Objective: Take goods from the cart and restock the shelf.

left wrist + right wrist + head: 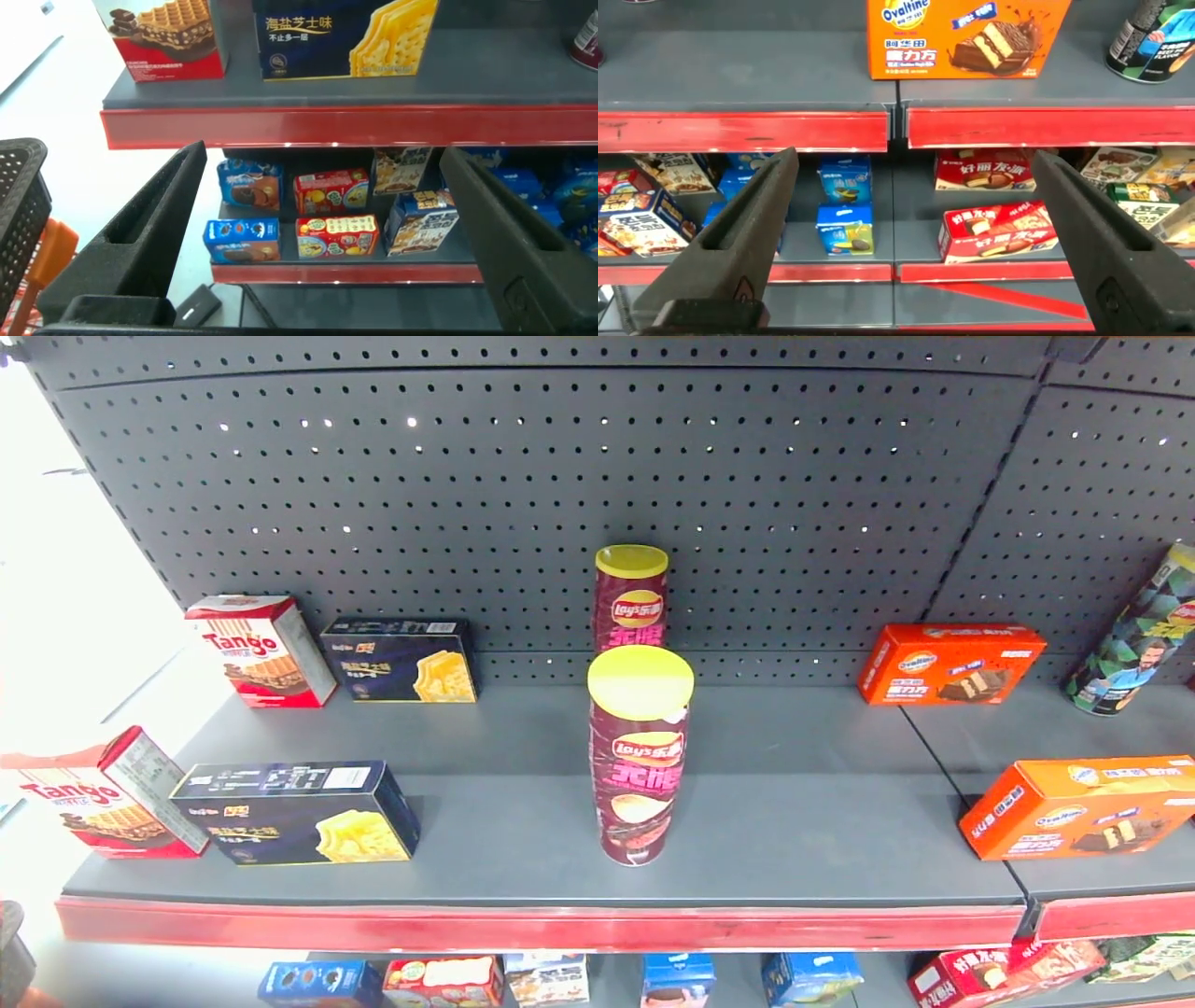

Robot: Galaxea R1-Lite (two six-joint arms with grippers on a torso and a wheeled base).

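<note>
Both claws hang low in front of the shelf [541, 926], facing its lower tiers, and neither holds anything: the left claw [322, 154] has its fingers spread wide with only the rows of small boxes showing between them, and the right claw [318, 157] is released the same way on its own side. What matters for the next move is where the cart [21, 215] lies. Its black mesh wall shows close beside the left claw, and a dark edge of it sits at the robot's far left, below shelf height. From here the left arm looks the nearer one to dip in. I cannot see what goods lie inside the cart or how they are turned. Up on the shelf, the front chip can [639, 756] stands upright in the middle, with bare board on either side where new stock could go.
</note>
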